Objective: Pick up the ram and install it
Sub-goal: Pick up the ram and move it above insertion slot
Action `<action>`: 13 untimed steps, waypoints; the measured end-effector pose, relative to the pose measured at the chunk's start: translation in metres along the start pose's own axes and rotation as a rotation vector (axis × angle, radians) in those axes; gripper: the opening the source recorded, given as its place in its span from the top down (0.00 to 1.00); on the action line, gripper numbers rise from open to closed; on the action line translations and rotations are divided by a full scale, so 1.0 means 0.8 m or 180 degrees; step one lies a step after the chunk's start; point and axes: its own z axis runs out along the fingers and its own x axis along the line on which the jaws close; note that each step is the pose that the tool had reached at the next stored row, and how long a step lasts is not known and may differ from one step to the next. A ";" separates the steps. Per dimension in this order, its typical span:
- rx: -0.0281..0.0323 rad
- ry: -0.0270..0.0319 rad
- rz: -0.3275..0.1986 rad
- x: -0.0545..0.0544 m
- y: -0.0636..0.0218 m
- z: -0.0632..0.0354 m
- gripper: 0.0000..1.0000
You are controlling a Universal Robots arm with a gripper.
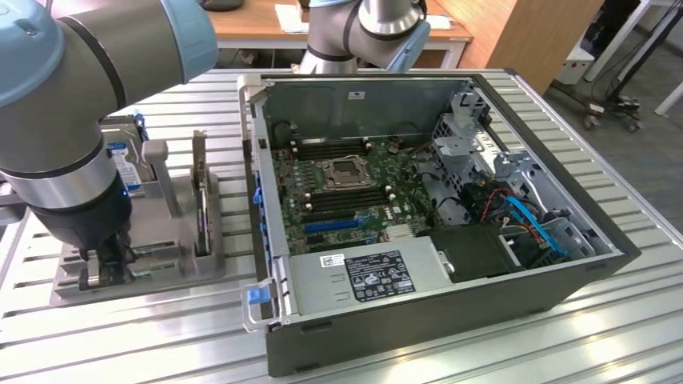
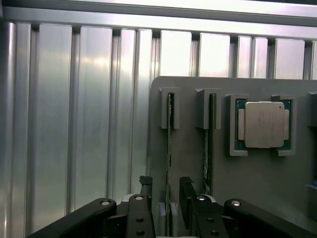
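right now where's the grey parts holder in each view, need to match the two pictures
Exterior view: the grey parts holder sits at the exterior view's left, beside the open computer case, under the arm.
Wrist view: the grey parts holder lies below the camera, carrying the ram and a processor.
Shared landmark: the gripper, jaws open on either side of the ram.
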 end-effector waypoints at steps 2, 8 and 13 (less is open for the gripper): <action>0.0000 -0.0004 -0.0001 0.000 -0.002 0.000 0.65; 0.0001 -0.0010 -0.0001 0.000 -0.009 0.000 0.65; 0.0000 -0.0010 -0.0001 0.000 -0.009 0.000 0.65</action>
